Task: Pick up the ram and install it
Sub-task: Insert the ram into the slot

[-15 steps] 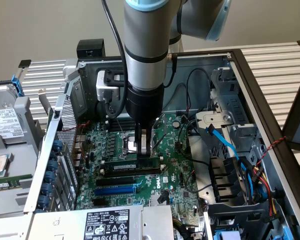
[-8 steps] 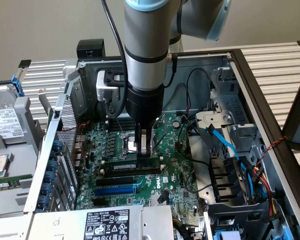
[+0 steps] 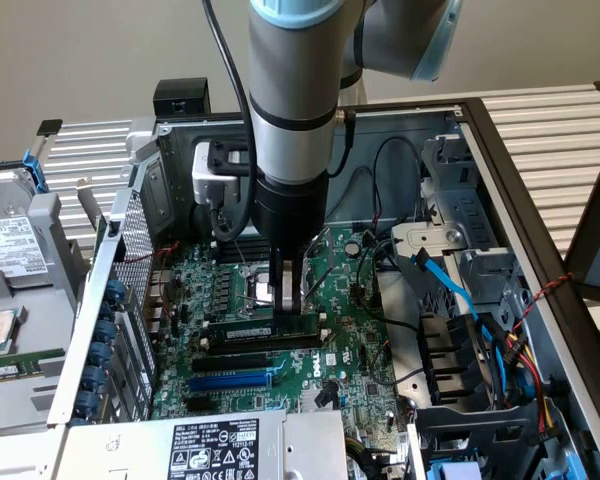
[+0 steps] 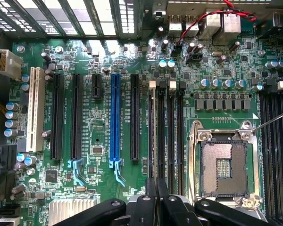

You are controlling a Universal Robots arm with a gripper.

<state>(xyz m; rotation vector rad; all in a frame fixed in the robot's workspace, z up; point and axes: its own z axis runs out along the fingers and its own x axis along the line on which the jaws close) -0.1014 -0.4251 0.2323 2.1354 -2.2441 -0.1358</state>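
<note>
The ram (image 3: 263, 329), a dark-green stick with a white label, stands on edge along a black memory slot beside the CPU socket (image 3: 261, 290). My gripper (image 3: 289, 298) comes straight down on it, fingers shut on its top edge near its end toward the exterior view's right. In the wrist view the ram (image 4: 153, 141) shows edge-on as a thin dark line running from my gripper (image 4: 154, 190) along the slot with the white end clip (image 4: 153, 84). Whether the ram is seated in the slot I cannot tell.
More black memory slots (image 4: 172, 132) lie beside it, next to the open CPU socket (image 4: 225, 165). A blue slot (image 4: 115, 117), black card slots and a white slot (image 4: 35, 108) fill the board's other side. Blue cables (image 3: 450, 285) and the drive cage stand at the exterior view's right.
</note>
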